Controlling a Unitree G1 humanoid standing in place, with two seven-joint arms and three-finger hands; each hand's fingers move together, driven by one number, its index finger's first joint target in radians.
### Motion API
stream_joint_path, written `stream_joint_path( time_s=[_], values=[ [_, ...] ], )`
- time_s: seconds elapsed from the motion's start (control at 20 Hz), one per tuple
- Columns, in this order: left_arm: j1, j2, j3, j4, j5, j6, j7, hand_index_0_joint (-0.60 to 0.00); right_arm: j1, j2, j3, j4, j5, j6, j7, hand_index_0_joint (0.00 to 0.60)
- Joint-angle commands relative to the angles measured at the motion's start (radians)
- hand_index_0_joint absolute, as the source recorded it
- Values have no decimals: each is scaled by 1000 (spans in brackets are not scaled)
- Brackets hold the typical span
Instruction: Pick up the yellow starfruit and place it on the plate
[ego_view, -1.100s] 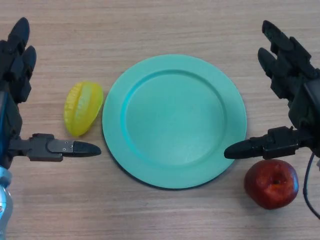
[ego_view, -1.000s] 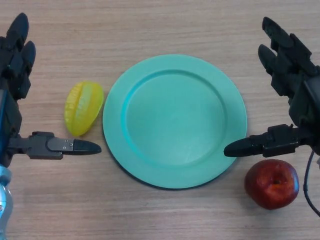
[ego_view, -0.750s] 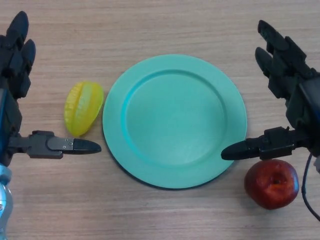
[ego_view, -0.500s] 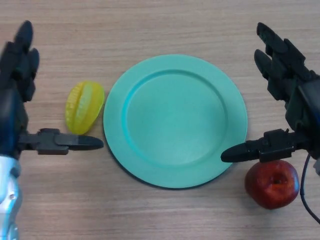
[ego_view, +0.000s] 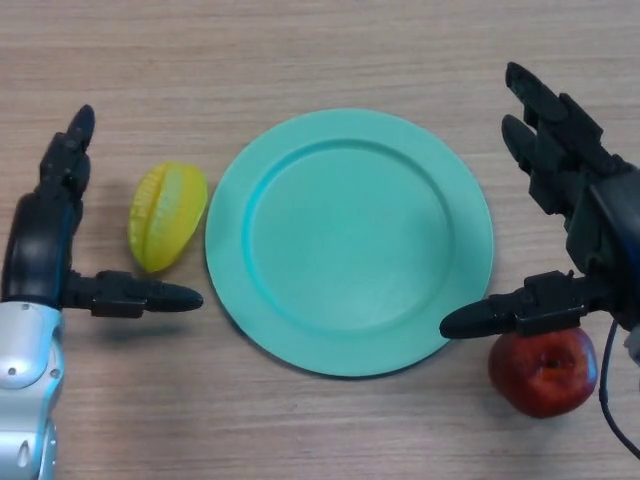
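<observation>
My left robot hand is spread wide at left, flanking the starfruit beside the plate; my right robot hand is spread too.

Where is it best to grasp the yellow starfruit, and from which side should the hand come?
Probably at the two ends of the starfruit. It lies lengthwise beside the plate, so the open left hand, already at its outer side, could close thumb and fingers along its ridged length.

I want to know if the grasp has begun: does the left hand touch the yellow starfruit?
Apart. In the head view the open left hand lies beside the starfruit, with bare table between them.
</observation>
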Motion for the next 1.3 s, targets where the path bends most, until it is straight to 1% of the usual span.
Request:
stream_joint_path(
  time_s=[0.05,0.15,0.35,0.45,0.6,0.7,0.8,0.85,0.9,0.95,1.0,1.05,1.1,1.15,1.2,1.3],
  values=[
    [-75,29,16,7,-36,-154,62,0,-19,-24,-66,-76,43,-132,-5,0],
    [-106,22,1,65,-38,-167,62,0,-17,-26,-72,-86,45,-129,-3,0],
    [-137,8,-17,101,-62,-154,42,0,-11,-32,-87,-117,59,-112,9,0],
    [-142,-2,-21,106,-99,-139,14,0,-10,-32,-88,-126,61,-117,7,0],
    [-148,-5,-25,125,-106,-174,12,0,-8,-28,-86,-129,62,-128,-6,0],
    [-161,-3,-27,155,-77,-214,29,0,-10,-30,-85,-132,62,-129,-8,0],
    [-163,4,-37,179,15,-259,77,0,-15,-30,-86,-140,66,-120,-8,0],
    [-171,13,-46,211,119,-322,135,0,-12,-31,-86,-148,73,-111,-5,0],
    [-177,18,-50,228,188,-353,177,0,-9,-31,-87,-154,76,-102,-3,0],
    [-180,19,-51,235,227,-362,201,-50,-7,-32,-87,-157,75,-98,-1,0],
    [-179,20,-53,235,241,-361,207,-150,-5,-32,-86,-157,73,-100,1,0],
    [-176,22,-56,232,278,-355,222,-301,-2,-32,-88,-158,71,-101,4,0],
    [-177,26,-59,232,327,-349,243,-401,-1,-31,-90,-161,74,-101,4,0],
    [-180,35,-65,239,436,-343,304,-551,2,-29,-96,-167,86,-98,2,0],
    [-183,39,-67,248,487,-346,337,-600,4,-29,-99,-170,93,-99,0,0],
    [-179,37,-70,252,498,-333,332,-600,6,-30,-100,-170,102,-101,-2,0]
  ],
)
